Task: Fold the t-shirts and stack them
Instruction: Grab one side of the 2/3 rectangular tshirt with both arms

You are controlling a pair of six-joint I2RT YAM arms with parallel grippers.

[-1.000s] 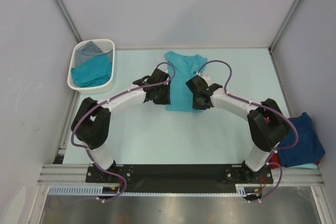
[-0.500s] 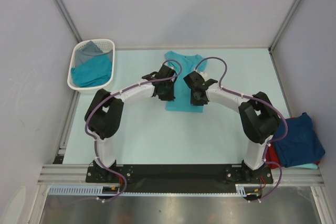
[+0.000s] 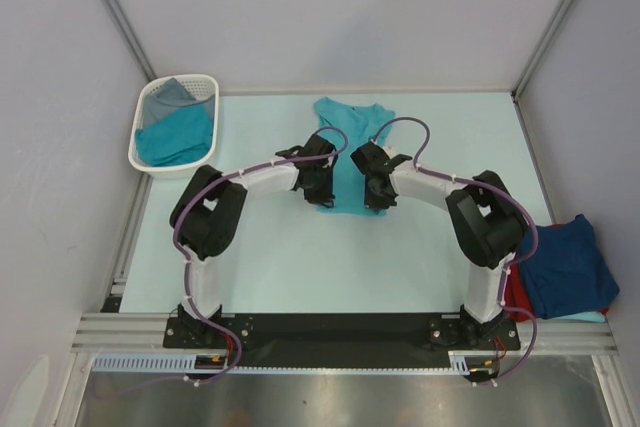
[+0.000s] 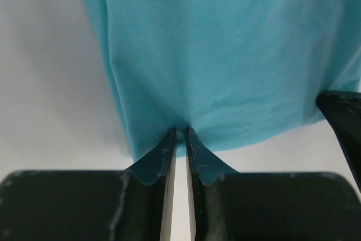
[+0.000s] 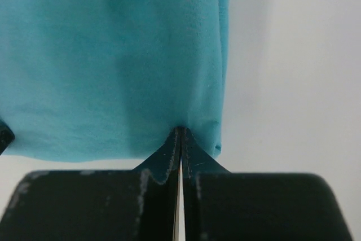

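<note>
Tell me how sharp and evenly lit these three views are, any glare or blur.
Top external: sharp and evenly lit, only faint shadows on the table. Left wrist: the left gripper looks soft-edged near the lens, and the table beside the teal t-shirt washes out to near white. Right wrist: same softness on the right gripper, no glare.

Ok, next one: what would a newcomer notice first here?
The teal t-shirt lies mid-table, with the left gripper and right gripper each pinching its near hem. After that, the white basket of cloth at the far-left corner and the navy t-shirt at the near right, beside the right arm.
</note>
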